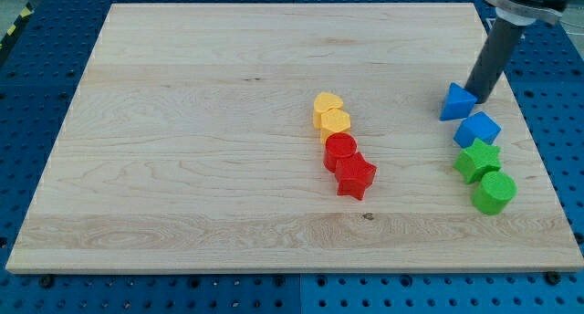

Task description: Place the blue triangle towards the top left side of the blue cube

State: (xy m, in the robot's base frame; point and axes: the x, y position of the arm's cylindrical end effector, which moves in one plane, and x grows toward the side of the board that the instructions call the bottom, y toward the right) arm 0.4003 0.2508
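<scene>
The blue triangle [457,102] lies near the board's right edge, just above and slightly left of the blue cube [477,129], almost touching it. My tip [476,97] stands right against the triangle's right side, above the cube. The dark rod rises from there to the view's top right.
A green star [477,160] and a green cylinder [494,193] sit below the blue cube. In the middle, a yellow heart [328,105], a yellow block [335,125], a red cylinder [340,151] and a red star [356,176] form a tight column. The wooden board [182,122] lies on a blue perforated table.
</scene>
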